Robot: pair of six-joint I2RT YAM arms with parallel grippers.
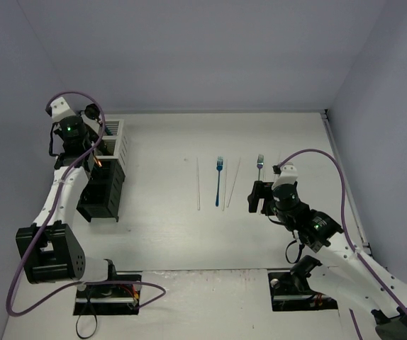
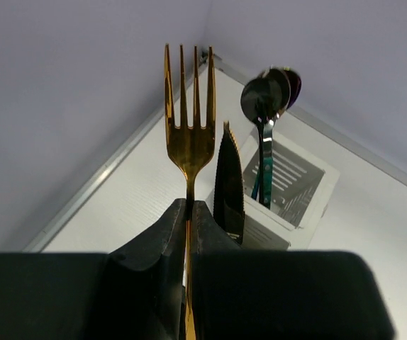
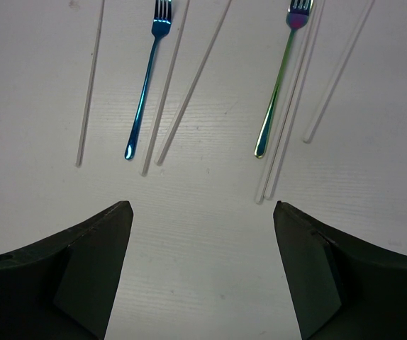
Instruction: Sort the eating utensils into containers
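Pale lavender walls (image 1: 189, 57) enclose a matte white table (image 1: 168, 234) with a faint wood-like grain. At its far left corner, the left gripper (image 2: 189, 212) is pinched tight on the thin handle of a polished gold fork (image 2: 188, 134), which it holds upright with its four tines pointing up. A serrated black knife (image 2: 228, 184) rises just to the right of the fork, its lower end hidden behind the dark fingers. Past it stands a square white caddy (image 2: 310, 205) with slatted sides, holding glossy round-bowled spoons (image 2: 267, 92) on slim teal stems. Seen from above, the white caddies (image 1: 118, 138) sit at the far end of the row and the black caddies (image 1: 104, 191) nearer.

Near mid-table, the right gripper (image 3: 202, 269) hovers with its blunt dark fingers (image 3: 90, 276) spread wide, gripping nothing. Beyond it, lying flat, are a shiny blue fork (image 3: 147, 81) on the left and a fork with a green-to-pink sheen (image 3: 281, 78) on the right. Thin pale chopsticks (image 3: 90, 85) lie singly and in pairs beside and between them, and one runs close along the right-hand fork.
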